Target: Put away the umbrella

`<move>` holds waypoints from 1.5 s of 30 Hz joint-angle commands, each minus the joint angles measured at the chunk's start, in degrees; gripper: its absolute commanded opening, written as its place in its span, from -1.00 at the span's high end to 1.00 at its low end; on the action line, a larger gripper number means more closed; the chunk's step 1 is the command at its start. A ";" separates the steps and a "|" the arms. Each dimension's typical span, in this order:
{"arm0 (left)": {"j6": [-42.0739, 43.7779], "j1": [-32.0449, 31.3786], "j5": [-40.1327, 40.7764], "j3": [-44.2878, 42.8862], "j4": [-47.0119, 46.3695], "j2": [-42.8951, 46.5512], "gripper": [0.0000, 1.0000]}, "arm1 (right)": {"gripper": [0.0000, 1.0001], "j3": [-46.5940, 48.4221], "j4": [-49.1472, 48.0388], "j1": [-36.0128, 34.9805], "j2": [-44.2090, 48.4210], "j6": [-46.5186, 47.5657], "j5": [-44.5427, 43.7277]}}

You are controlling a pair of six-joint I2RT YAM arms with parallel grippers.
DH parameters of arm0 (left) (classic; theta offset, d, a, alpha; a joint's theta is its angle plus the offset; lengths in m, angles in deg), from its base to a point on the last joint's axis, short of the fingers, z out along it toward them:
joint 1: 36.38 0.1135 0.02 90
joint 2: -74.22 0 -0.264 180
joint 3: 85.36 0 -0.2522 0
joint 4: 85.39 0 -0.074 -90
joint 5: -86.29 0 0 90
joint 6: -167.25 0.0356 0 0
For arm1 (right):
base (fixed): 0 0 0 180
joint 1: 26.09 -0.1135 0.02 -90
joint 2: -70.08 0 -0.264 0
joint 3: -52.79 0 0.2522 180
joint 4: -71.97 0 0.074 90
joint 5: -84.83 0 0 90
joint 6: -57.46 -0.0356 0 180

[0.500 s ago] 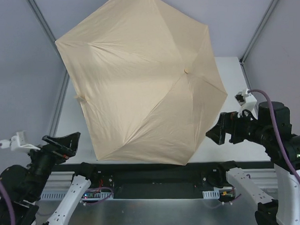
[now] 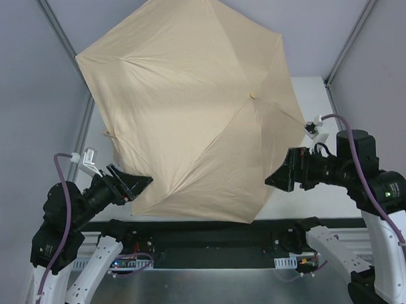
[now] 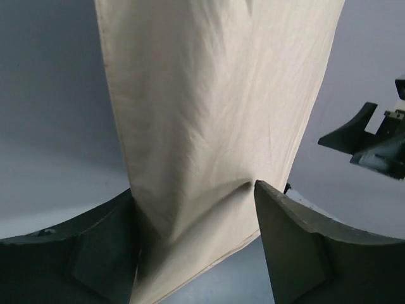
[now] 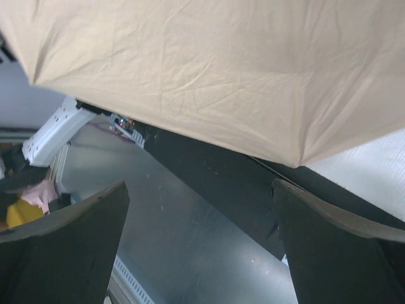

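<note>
Left gripper (image 2: 136, 184) was spotted at 8 o'clock of the umbrella (image 2: 188, 106), jaws spread with the canopy edge hanging between them. Umbrella was seen fully open over the table (image 2: 314, 98). Right gripper (image 2: 272, 179) was held at 4 o'clock near the rim, spread wide.

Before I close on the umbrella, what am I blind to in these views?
- Shaft, handle: hidden under the umbrella canopy in the top view, absent from both wrist views.
- Most of the table: covered by the canopy, top view.
- Contact at the left gripper: fabric lies between its open fingers, left wrist view; touch unclear.
- Right wrist view: canopy cut off by the top edge.
</note>
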 commanded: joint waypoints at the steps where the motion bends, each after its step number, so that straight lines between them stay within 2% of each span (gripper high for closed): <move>1: -3.65 -0.15 -7.00 1.27 -6.16 0.42 -0.12 | -0.96 -2.04 -8.69 -0.34 -3.62 -7.78 -7.92; 5: -5.24 -0.15 -9.20 1.01 -6.43 2.52 0.45 | -0.94 -3.97 -15.19 -0.25 -8.10 -10.78 -10.66; 9: -9.45 0.81 -10.34 0.31 -6.26 7.18 0.82 | -0.75 -3.28 -20.57 -1.47 -15.82 -10.96 -9.25; 11: -11.38 3.61 -12.09 -0.83 -6.25 9.03 1.00 | -0.72 -0.48 -21.27 -3.23 -19.43 -10.08 -10.83; 13: -12.01 8.79 -16.65 -3.02 -6.17 9.30 1.00 | -0.72 1.72 -22.32 -4.72 -22.34 -9.55 -11.10; 19: -15.17 29.87 -34.84 -13.04 -6.08 8.33 1.00 | -0.68 10.77 -24.53 -11.49 -32.44 -8.32 -12.76; 22: -14.83 37.53 -43.01 -20.15 -6.17 6.41 1.00 | -0.72 15.87 -24.53 -12.99 -37.19 -8.49 -13.38; 25: -15.34 42.46 -48.39 -25.17 -5.99 2.89 1.00 | -0.81 22.89 -17.79 -12.99 -40.18 -7.97 -19.25; 28: -14.48 46.59 -49.28 -29.03 -6.43 -1.23 1.00 | -0.92 30.89 -4.97 -12.99 -41.77 -7.44 -29.44; 31: -13.41 49.15 -48.67 -30.64 -7.30 -4.67 1.00 | -0.96 32.94 4.89 -13.08 -39.77 -8.23 -36.91; 38: -17.27 51.88 -47.00 -29.84 -10.82 -9.15 1.00 | -0.97 15.65 14.66 -12.99 -20.79 -13.58 -45.46; 43: -23.06 52.40 -43.75 -35.28 -13.19 -13.02 1.00 | -0.94 -7.20 11.60 -13.08 -2.61 -18.68 -40.37; 45: -26.76 52.67 -44.01 -36.78 -15.04 -14.86 1.00 | -0.90 -14.49 7.58 -13.08 2.85 -19.30 -35.22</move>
